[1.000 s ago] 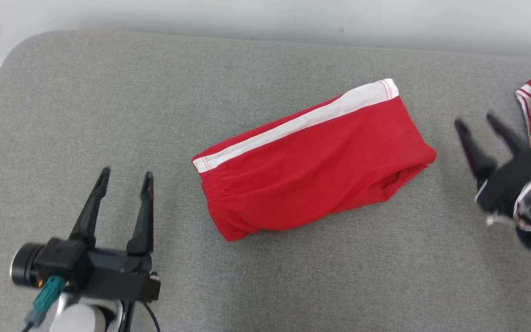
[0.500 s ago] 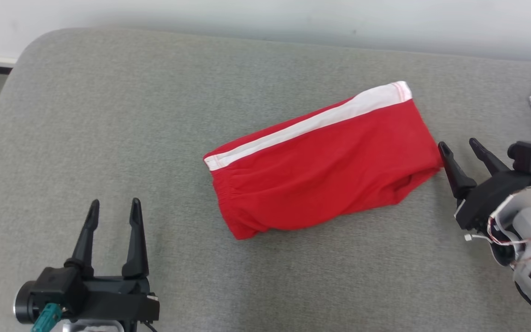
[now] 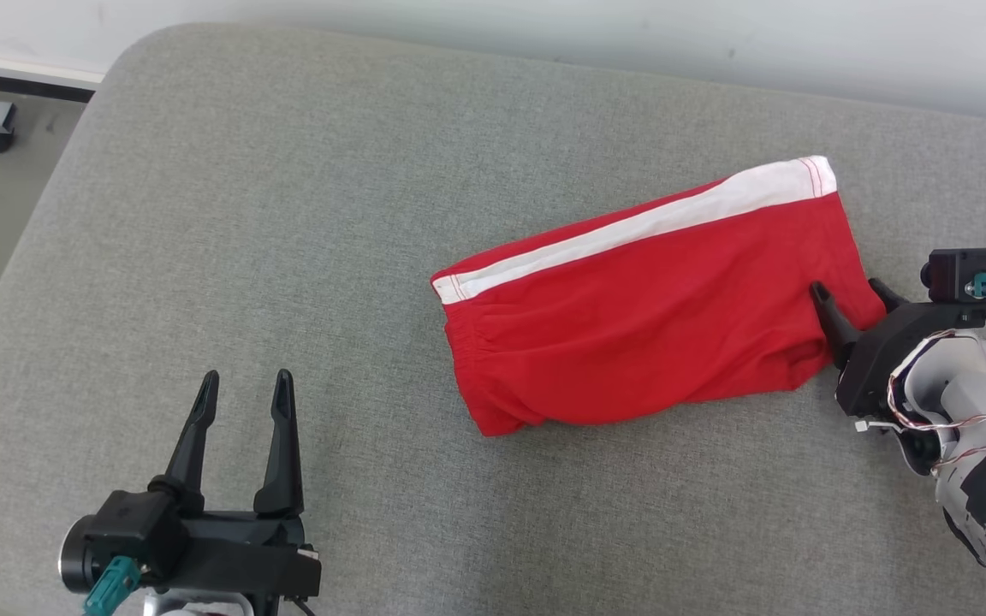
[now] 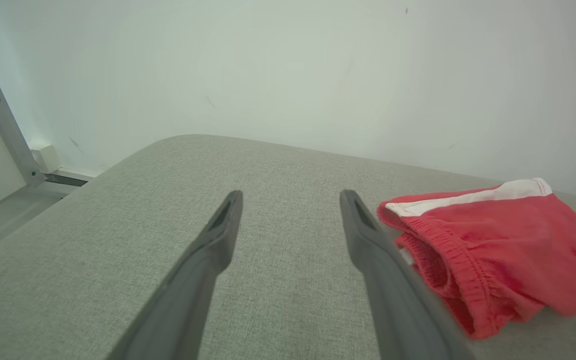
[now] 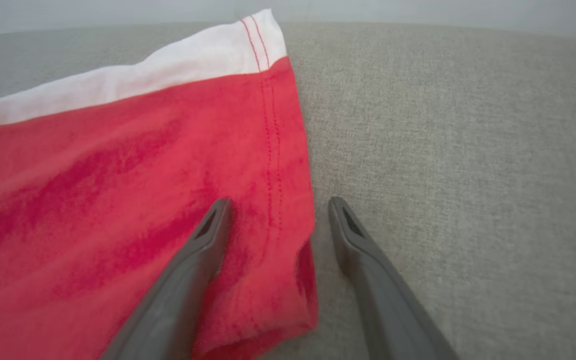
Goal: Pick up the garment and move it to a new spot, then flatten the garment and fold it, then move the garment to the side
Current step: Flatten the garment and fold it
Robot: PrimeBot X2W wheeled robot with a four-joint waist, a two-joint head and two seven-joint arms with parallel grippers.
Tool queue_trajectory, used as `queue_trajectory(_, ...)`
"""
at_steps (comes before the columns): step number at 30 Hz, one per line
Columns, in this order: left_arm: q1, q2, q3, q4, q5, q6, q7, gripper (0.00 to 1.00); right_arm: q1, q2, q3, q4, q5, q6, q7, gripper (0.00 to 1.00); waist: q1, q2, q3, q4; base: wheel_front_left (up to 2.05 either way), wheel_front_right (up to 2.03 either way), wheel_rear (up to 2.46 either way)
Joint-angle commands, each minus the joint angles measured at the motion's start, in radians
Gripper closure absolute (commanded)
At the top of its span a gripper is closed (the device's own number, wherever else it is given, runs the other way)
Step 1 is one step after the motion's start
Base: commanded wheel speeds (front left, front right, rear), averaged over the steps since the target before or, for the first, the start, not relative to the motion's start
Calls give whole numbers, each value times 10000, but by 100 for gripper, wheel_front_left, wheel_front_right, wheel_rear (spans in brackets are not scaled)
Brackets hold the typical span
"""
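Grey padded surface [image 3: 288,214] against a pale wall. The right gripper [image 3: 846,287], fingers spread, straddles the right-hand hem of the garment [image 3: 647,316]. One finger lies over the red cloth and the other over bare padding just beside it; nothing is pinched. The garment, red shorts with a white side stripe, lies right of centre and appears folded. The left gripper [image 3: 246,376], likewise spread and empty, hovers at near left, well apart. The cloth looks light, soft and limp and would likely sag if lifted. The stitched hem or elastic waistband probably offers the firmest hold.
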Motion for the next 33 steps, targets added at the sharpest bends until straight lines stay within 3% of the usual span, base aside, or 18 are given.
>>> queue_trajectory(1,-21,-21,20,39,-52,-62,-24,0,350,159,164,23,91,5,256,25,0,1,-74,-14,0,0,0)
queue_trajectory(2,8,-20,37,46,-46,-64,-24,0,425,180,196,-60,162,5,273,100,0,1,-119,-38,0,0,0)
queue_trajectory(16,871,-18,104,501,361,-57,-24,0,1445,-236,972,-1758,570,5,-1067,100,0,1,-1524,-1163,0,0,0)
queue_trajectory(28,1458,111,99,556,403,-58,-24,0,4034,-1337,336,-3563,1442,5,-1560,100,0,1,-2141,-1804,0,0,0)
queue_trajectory(32,1551,152,249,590,425,-51,-24,0,4736,-1339,-83,-3817,1286,5,-1567,100,0,1,-2164,-2020,0,0,0)
queue_trajectory(33,1580,174,301,611,459,-49,-24,0,4797,-1317,-300,-3841,1103,5,-1570,23,0,1,-2175,-2066,0,0,0)
